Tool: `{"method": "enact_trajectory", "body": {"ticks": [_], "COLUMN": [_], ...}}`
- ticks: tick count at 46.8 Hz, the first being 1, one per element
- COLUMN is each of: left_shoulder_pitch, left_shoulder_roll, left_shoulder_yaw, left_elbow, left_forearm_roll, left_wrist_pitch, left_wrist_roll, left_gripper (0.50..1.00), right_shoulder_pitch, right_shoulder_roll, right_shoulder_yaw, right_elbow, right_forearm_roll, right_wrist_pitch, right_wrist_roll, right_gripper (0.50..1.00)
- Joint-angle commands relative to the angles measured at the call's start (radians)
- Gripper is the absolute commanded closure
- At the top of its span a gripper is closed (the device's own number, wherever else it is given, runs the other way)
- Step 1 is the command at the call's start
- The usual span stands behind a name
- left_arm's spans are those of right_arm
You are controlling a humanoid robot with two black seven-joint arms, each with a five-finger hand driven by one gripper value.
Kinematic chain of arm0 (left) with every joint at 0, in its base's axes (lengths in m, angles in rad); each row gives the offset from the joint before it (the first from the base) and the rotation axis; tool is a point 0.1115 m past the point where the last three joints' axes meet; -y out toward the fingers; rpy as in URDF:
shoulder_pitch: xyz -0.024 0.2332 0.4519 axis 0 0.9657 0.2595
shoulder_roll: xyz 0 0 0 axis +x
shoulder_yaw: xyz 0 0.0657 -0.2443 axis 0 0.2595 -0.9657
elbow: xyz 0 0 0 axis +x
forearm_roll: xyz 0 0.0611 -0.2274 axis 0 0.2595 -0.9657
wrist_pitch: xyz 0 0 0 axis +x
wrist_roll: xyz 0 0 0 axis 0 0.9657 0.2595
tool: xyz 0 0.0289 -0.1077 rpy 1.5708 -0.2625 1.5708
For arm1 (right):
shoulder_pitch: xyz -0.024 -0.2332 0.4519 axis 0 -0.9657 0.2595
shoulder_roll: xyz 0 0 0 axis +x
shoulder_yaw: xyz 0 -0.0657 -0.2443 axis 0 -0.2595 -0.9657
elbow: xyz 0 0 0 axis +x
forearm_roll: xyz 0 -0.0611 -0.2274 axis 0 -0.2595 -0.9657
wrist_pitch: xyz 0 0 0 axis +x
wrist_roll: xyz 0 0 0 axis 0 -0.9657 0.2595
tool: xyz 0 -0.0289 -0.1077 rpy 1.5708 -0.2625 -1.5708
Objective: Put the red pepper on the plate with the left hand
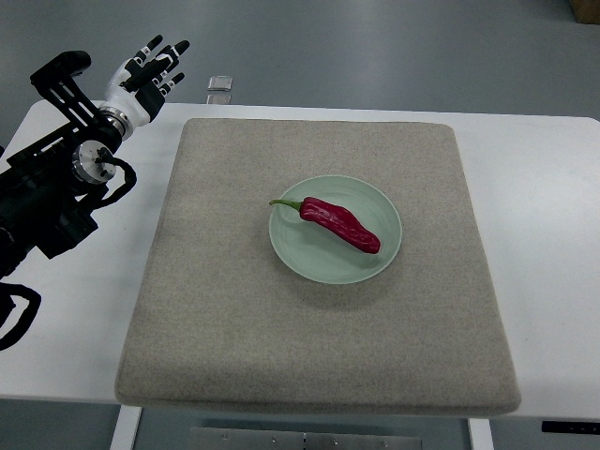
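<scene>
Red pepper [339, 224] lies across the plate [375, 263], stem overhanging its nine o'clock rim; left hand [142, 75], fingers spread and empty, hovers at ten o'clock, off the mat [234, 328].

The red pepper [339, 225] is lying across the plate [297, 251]. The left hand [145, 72] is hovering empty, fingers spread, well apart from the plate.

Setting: robot test lab or research workroom
Floor: plain grey-blue floor [394, 47], smooth and bare, of an institutional kind
Furniture: white table [544, 234] on a metal frame, no household fittings around it
Work surface: square beige felt mat [234, 319] laid flat as a staged area
Equipment: black robot arm [56, 187] with exposed cables at the table's left edge
</scene>
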Motion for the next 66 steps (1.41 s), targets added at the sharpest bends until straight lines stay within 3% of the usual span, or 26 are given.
{"method": "enact_trajectory", "body": {"ticks": [1, 19, 66], "left_shoulder_pitch": [0.000, 0.004, -0.041], "left_shoulder_roll": [0.000, 0.000, -0.011], "left_shoulder_yaw": [-0.005, -0.011, -0.011], "left_elbow": [0.000, 0.000, -0.003], "left_forearm_roll": [-0.001, -0.001, -0.001], "left_wrist_pitch": [0.001, 0.002, 0.001], "left_wrist_roll": [0.000, 0.000, 0.000], "left_gripper": [0.512, 0.512, 0.512], "right_shoulder_pitch": [0.000, 0.001, 0.003], "right_shoulder_roll": [0.000, 0.000, 0.000], "right_shoulder_yaw": [0.000, -0.002, 0.006], "right_elbow": [0.000, 0.060, 0.060], "right_forearm_roll": [0.000, -0.011, 0.002], "right_wrist_pitch": [0.000, 0.052, 0.051], "right_wrist_roll": [0.000, 0.002, 0.002], "right_gripper": [0.572, 0.572, 0.572]}}
